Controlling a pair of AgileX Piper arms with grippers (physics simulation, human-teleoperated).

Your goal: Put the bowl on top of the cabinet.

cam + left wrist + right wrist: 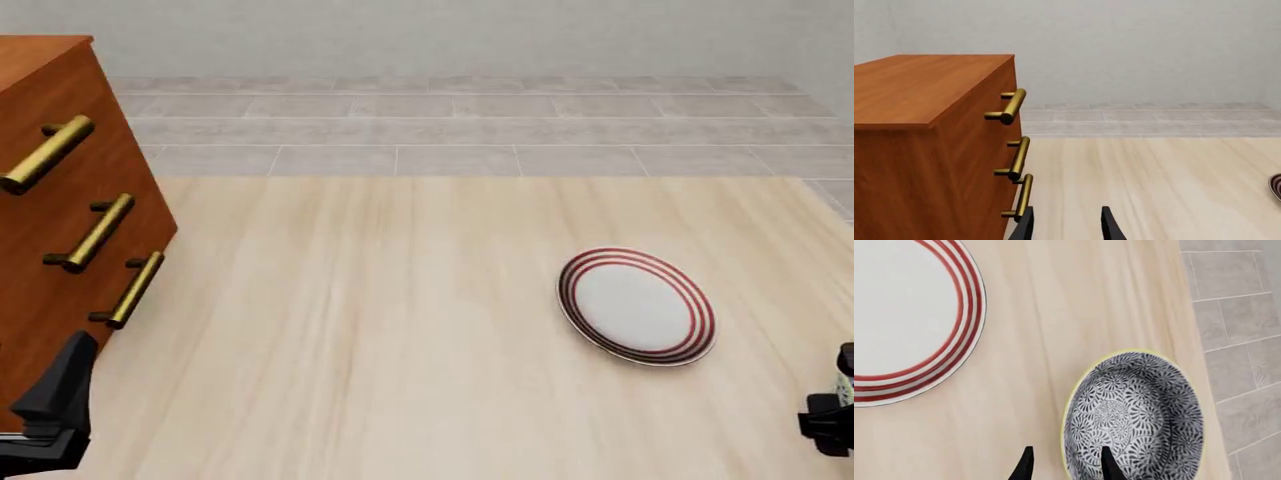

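The bowl (1137,415), patterned dark blue and white with a pale yellow rim, stands upright on the table near its right edge. In the right wrist view my right gripper (1066,467) is open and straddles the bowl's near rim, one finger inside and one outside. The front view shows that gripper (830,420) at the bottom right corner, where the frame edge cuts off nearly all of the bowl. The reddish-brown cabinet (54,130) with brass handles stands at the far left. My left gripper (1066,227) is open beside the cabinet front (981,165), holding nothing.
A flat white plate with red rings (637,305) lies on the pale wooden table (374,320), to the left of the bowl. The same plate (901,315) shows in the right wrist view. The table edge (1191,340) runs close by the bowl's right side.
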